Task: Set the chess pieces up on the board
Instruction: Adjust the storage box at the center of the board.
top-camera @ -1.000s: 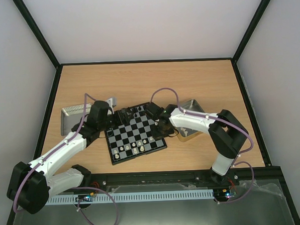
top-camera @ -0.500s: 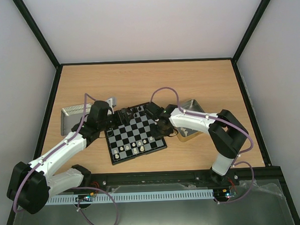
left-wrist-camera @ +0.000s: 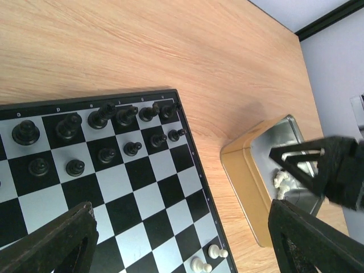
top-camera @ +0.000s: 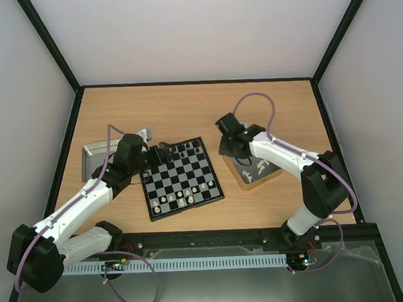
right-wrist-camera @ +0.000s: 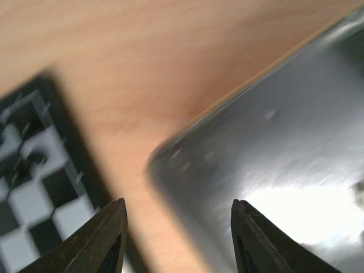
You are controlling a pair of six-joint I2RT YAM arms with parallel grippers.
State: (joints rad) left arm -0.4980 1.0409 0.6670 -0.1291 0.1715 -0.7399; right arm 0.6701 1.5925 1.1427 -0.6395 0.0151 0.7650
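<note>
Wood-grain table (top-camera: 186, 105); shiny metal tray (left-wrist-camera: 272, 142); smooth board (top-camera: 184, 176).

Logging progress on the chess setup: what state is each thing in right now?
board: flat on the table, partly set.
black pieces: upright on the far rows.
white pieces: some upright on near rows, others loose in the gold-rimmed tray.
left pincer: open, empty, over the board.
right pincer: open, empty, over the tray corner.

Soft, even overhead light, shadows faint; the right wrist view is smeared by motion blur, the board (right-wrist-camera: 34, 170) streaked, white glare on the metal tray (right-wrist-camera: 296, 199); the left wrist view is sharp.
</note>
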